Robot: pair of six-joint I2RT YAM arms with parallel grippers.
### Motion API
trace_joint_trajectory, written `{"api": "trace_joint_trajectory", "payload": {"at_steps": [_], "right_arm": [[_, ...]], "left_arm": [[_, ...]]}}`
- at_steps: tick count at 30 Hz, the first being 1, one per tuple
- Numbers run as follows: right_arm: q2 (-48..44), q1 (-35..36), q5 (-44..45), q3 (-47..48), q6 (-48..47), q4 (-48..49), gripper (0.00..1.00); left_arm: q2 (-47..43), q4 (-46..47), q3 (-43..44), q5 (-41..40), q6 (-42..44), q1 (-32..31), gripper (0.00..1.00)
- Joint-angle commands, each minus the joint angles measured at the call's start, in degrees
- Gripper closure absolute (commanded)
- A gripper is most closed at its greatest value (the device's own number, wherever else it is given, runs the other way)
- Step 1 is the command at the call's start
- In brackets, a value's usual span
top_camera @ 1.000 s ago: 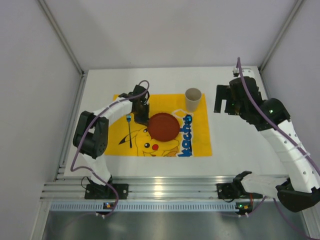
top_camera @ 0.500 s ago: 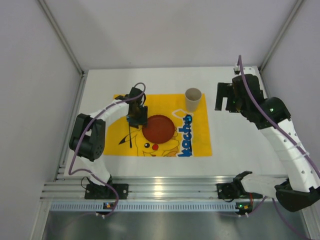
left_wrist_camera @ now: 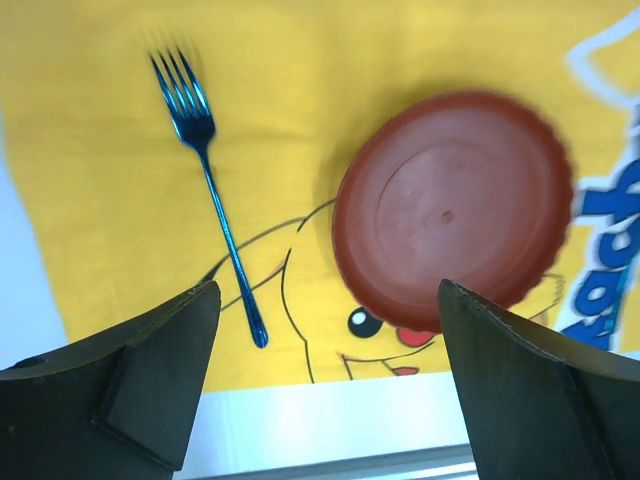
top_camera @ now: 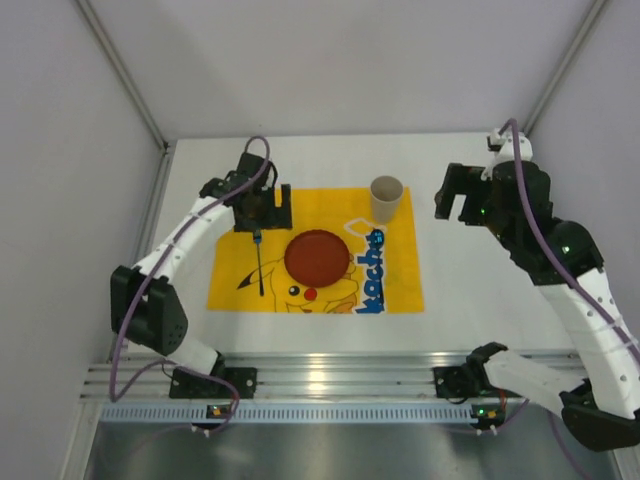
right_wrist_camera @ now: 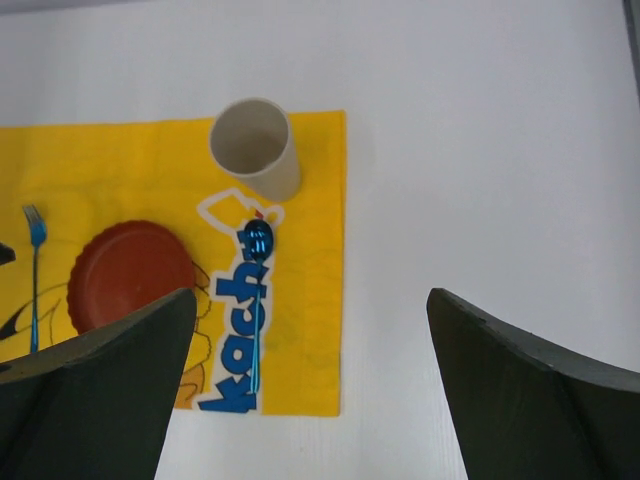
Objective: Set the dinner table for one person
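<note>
The dinner table (top_camera: 470,290) is the big white surface under everything. A yellow cloth (top_camera: 400,290) lies in its middle, with the red plate (top_camera: 320,257) at the centre. The blue fork (top_camera: 260,265) lies at 9 o'clock from the plate and the blue spoon (right_wrist_camera: 259,245) at 3 o'clock, likely one for each hand. The cup (top_camera: 386,199) stands upright at 1 o'clock. The left jaws are wide apart and hold nothing, above the cloth at 11 o'clock from the plate. The right jaws are apart too, over bare surface at 3 o'clock from the cup. The tall cup looks easiest to knock.
</note>
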Motion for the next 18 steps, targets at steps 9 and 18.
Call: {"api": "trace_joint_trajectory", "payload": {"at_steps": [9,18], "right_arm": [[-9.35,-0.84,-12.33,-8.99,2.63,12.29,0.0],[-7.23,-0.84,-25.35,-21.98,17.13,8.41,0.0]], "left_arm": [[-30.46,22.12,-7.42,-15.81,3.26,0.25,0.02],[-47.02,22.79,-23.05,-24.77,-2.45,0.34,0.02]]}}
